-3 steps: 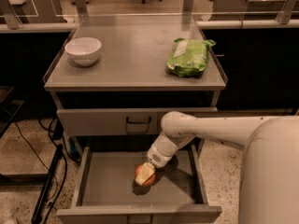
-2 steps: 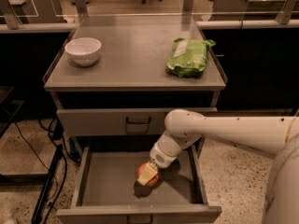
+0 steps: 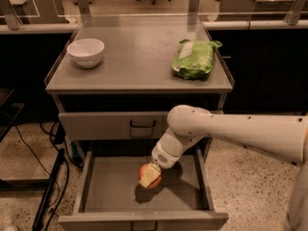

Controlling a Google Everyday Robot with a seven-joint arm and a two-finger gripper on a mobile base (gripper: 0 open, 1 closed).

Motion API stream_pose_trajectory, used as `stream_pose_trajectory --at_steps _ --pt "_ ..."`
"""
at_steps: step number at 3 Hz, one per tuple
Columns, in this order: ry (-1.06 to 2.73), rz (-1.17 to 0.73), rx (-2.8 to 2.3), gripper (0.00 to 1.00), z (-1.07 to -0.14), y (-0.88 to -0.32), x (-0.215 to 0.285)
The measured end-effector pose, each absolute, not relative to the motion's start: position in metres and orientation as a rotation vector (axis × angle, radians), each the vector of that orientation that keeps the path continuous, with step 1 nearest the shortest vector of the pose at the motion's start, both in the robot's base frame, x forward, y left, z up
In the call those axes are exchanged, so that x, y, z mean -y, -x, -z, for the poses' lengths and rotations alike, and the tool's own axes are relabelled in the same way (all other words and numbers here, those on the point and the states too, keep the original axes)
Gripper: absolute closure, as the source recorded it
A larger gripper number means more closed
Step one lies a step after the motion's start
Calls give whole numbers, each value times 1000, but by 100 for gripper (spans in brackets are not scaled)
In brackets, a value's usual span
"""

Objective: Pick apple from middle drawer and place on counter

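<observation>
The apple [image 3: 144, 169], red-orange, is in the open middle drawer [image 3: 109, 192], near the middle of its floor. My gripper [image 3: 149, 177] reaches down into the drawer from the right and is shut on the apple. A pale finger covers the apple's front. The apple sits slightly above the drawer floor, with its shadow just below. The counter [image 3: 139, 57] is the grey cabinet top above the drawers.
A white bowl [image 3: 85, 52] stands at the counter's left. A green bag [image 3: 195, 57] lies at its right. The upper drawer [image 3: 115, 125] is closed, just above my wrist. Cables and a black stand [image 3: 50, 182] are on the floor to the left.
The arm has shifted a little to the right and up, and the apple has risen slightly with the gripper.
</observation>
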State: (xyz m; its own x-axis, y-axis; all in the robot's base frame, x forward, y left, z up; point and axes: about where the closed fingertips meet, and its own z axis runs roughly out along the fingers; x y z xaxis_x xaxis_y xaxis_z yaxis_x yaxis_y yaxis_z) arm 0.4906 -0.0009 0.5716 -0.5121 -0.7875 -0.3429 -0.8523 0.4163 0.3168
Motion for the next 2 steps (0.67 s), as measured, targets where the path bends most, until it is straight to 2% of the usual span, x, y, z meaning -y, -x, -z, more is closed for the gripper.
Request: stream_pose_trajectory --at_steps 2 --pt "1497 -602 -2461 100 -627 -490 0"
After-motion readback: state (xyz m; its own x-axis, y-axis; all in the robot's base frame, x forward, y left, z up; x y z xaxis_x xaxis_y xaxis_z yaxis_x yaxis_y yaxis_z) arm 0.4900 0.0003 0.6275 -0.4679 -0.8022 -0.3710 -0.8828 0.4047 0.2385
